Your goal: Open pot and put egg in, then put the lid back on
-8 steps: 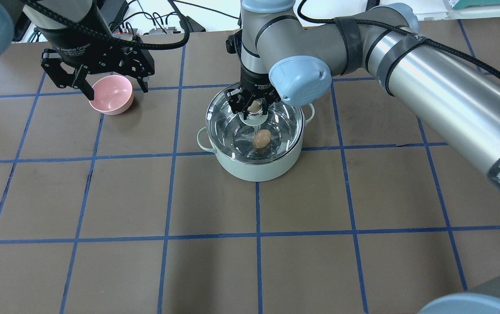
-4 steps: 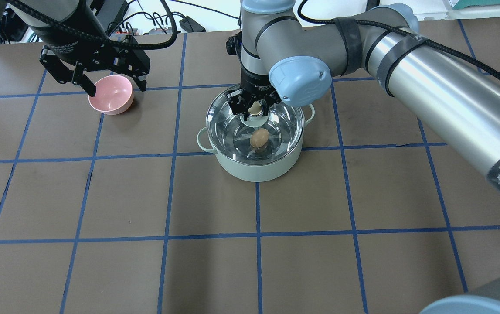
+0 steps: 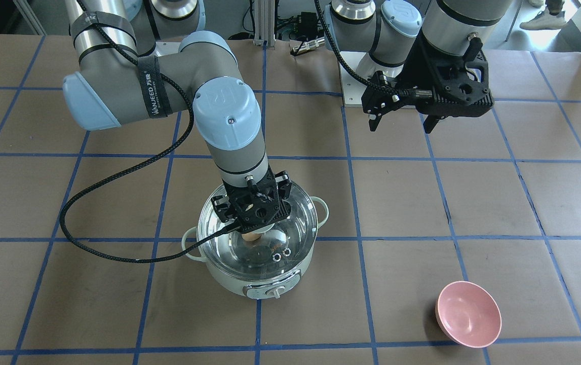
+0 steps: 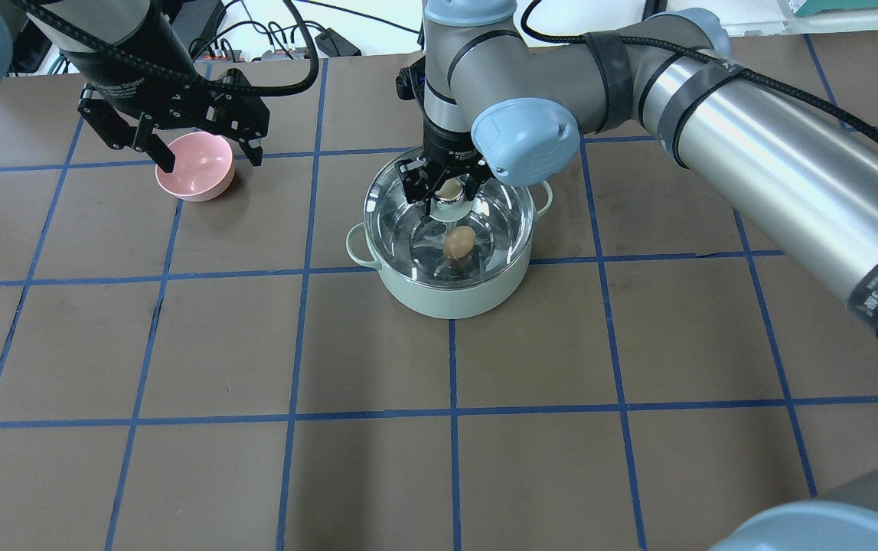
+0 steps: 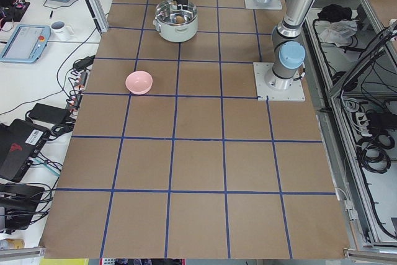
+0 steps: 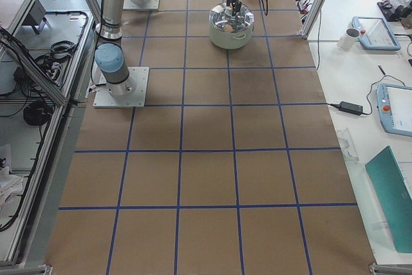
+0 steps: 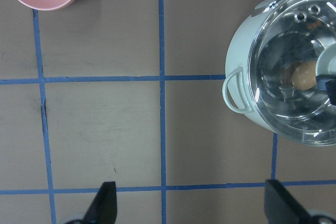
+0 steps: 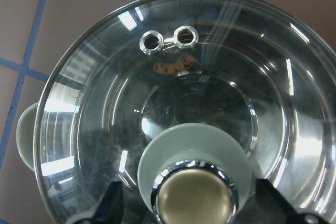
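Observation:
The mint-green pot [image 4: 446, 295] stands mid-table with the clear glass lid [image 4: 500, 222] resting on it. The tan egg [image 4: 458, 242] lies inside, seen through the glass, and also shows in the left wrist view [image 7: 303, 75]. My right gripper [image 4: 445, 191] hangs straight over the lid's beige knob [image 8: 191, 198]. Its fingers [image 8: 110, 205] stand apart on either side of the knob without touching it, so it is open. My left gripper [image 4: 209, 161] is open and empty, raised above the table near the pink bowl [image 4: 195, 174].
The pink bowl [image 3: 467, 314] sits on the brown blue-gridded table [image 4: 217, 344], to the pot's left in the overhead view. Cables and power bricks lie beyond the table's far edge [image 4: 270, 46].
My left gripper has stayed still near the pink bowl. The right gripper stays over the lid's knob, and the lid stays on the pot.

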